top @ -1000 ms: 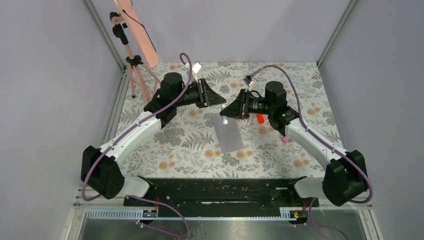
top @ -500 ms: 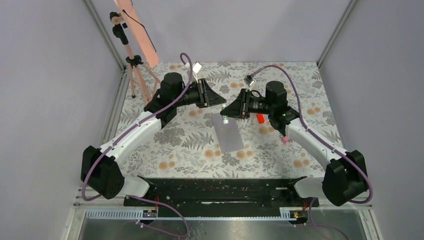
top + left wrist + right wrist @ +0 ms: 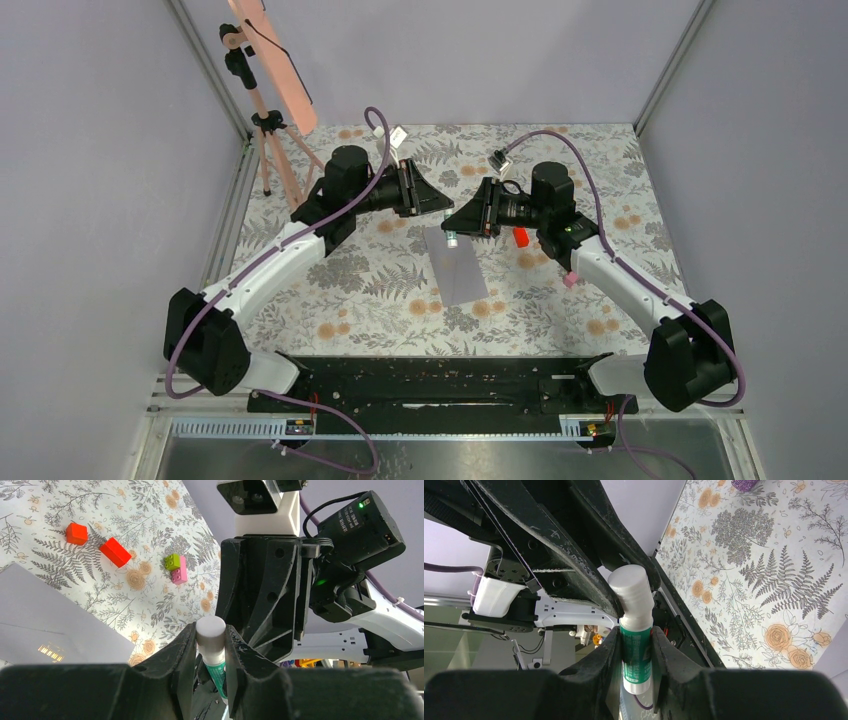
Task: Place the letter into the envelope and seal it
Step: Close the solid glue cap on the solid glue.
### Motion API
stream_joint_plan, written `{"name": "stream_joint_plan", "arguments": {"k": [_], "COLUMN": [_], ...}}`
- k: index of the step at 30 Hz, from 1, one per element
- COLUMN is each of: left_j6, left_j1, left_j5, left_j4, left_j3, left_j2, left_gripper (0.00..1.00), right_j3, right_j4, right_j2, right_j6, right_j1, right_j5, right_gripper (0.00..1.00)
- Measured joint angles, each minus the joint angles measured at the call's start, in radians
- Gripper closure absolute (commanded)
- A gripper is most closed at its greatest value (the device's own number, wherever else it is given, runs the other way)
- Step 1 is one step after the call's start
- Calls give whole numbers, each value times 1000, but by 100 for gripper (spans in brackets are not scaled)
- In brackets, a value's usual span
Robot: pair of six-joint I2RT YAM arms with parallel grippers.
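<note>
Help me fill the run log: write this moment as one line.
left end effector: shut on glue stick cap | right end effector: shut on glue stick tube | envelope: flat on table

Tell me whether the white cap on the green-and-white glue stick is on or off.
On. The white cap sits on the green tube; left gripper pinches the cap, right gripper the tube.

Obs: left gripper (image 3: 443, 207) and right gripper (image 3: 456, 223) tip to tip above far end of envelope (image 3: 461, 272); glue stick (image 3: 451, 239) between them; red block (image 3: 520, 237) beside right gripper.
</note>
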State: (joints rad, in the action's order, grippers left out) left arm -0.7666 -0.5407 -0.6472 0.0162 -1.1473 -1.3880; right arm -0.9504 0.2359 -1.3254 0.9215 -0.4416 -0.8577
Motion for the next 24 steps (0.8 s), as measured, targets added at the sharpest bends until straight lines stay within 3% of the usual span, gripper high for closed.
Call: {"name": "stream_joint_plan", "arguments": {"k": [24], "left_j6": [3], "left_j1": [-4], "left_j5": [-1], "left_j4": [9], "left_j3": [0], "left_j2": [-1], "left_gripper": [92], "right_j3": [8], "right_j4": [10], "right_j2": [-2], "right_j6": [0], "right_j1": [14], "right_j5": [-11], "right_gripper": [100]}}
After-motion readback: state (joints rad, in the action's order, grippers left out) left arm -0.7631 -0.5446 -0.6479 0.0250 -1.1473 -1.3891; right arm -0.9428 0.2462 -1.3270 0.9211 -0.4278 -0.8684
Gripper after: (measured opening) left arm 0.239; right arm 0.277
